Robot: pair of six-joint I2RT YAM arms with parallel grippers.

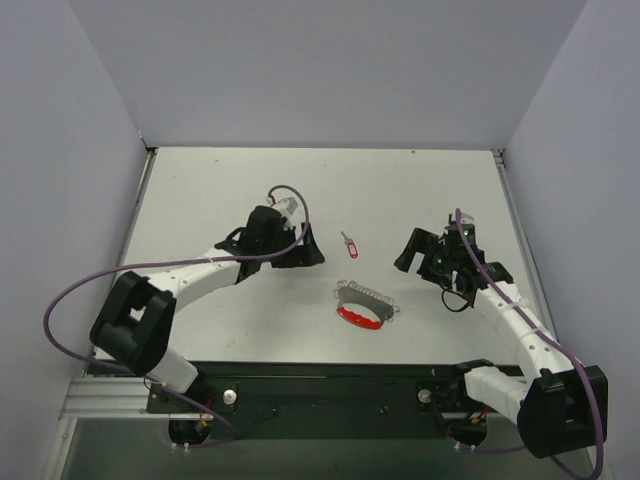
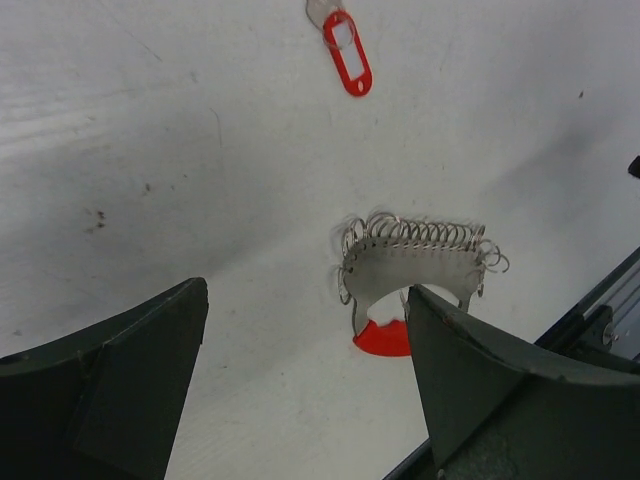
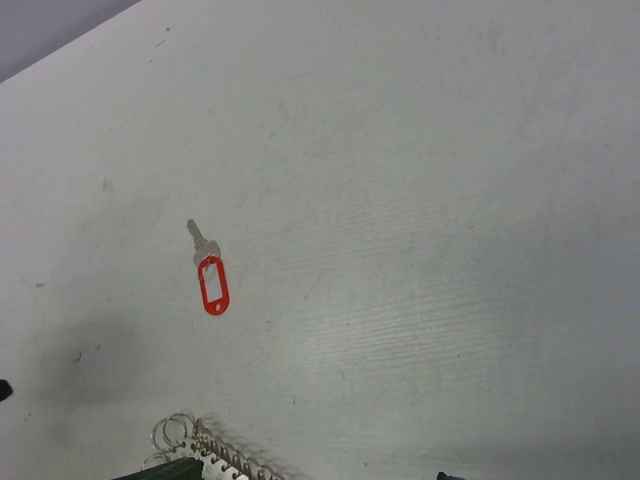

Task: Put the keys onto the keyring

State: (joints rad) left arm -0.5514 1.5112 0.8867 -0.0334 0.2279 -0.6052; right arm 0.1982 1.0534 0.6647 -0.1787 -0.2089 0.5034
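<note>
The top camera is fixed high above the near edge of the table [image 1: 250, 190] and looks down over the whole surface. Each wrist camera looks obliquely down from close range, the left one nearest. All three views share the key [image 1: 348, 242] and the keyring [image 1: 358, 318].

Left arm [image 1: 190, 278] and right arm [image 1: 515, 325]: white link shells, black joint housings. Purple cable [image 1: 55, 305] loops off each; largest loop at 9 o'clock. Left gripper [image 2: 307, 288] fingers [image 2: 110, 390]: dark, matte, wedge-shaped. Black base rail [image 1: 330, 385], silver fasteners, at 6 o'clock.
</note>
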